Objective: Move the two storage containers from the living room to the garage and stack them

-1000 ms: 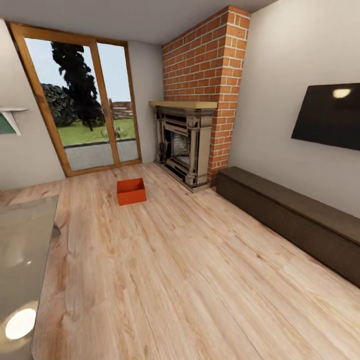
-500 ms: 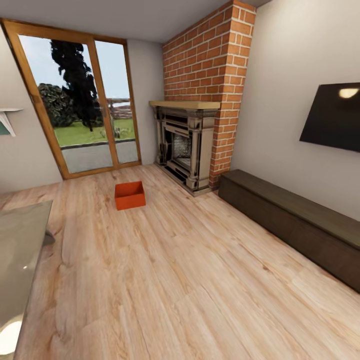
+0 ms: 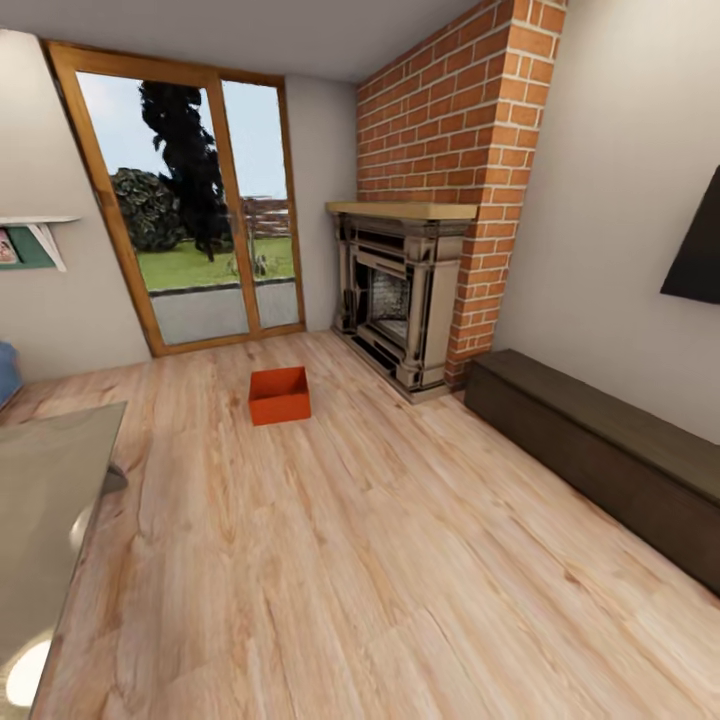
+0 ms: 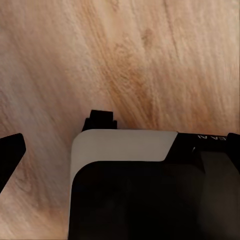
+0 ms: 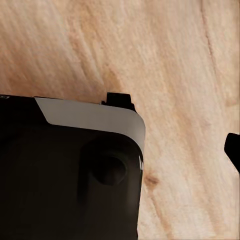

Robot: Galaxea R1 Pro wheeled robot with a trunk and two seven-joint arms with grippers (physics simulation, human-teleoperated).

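One red-orange storage container (image 3: 279, 396) sits open-topped on the living room's light wood-plank floor, in front of the glass garden doors (image 3: 200, 210) and left of the brick fireplace (image 3: 400, 300). It lies several steps ahead of me, with nothing touching it. In the left wrist view, a black fingertip (image 4: 10, 152) of my left gripper (image 4: 120, 150) shows at the picture's edge over wood planks and my own dark body. In the right wrist view, a fingertip (image 5: 233, 149) of my right gripper (image 5: 120, 150) likewise sits at the edge. Both hang spread wide and hold nothing.
A glass coffee table (image 3: 50, 500) juts in close at the left, with a blue sofa corner (image 3: 5, 370) behind it. A long, low dark cabinet (image 3: 600, 450) runs along the right wall under a wall TV (image 3: 700, 260). Wood flooring stretches between me and the container.
The whole head view has shifted as the camera turned left: the TV slid toward the right edge and the sofa corner came into view. The container has not moved on the floor.
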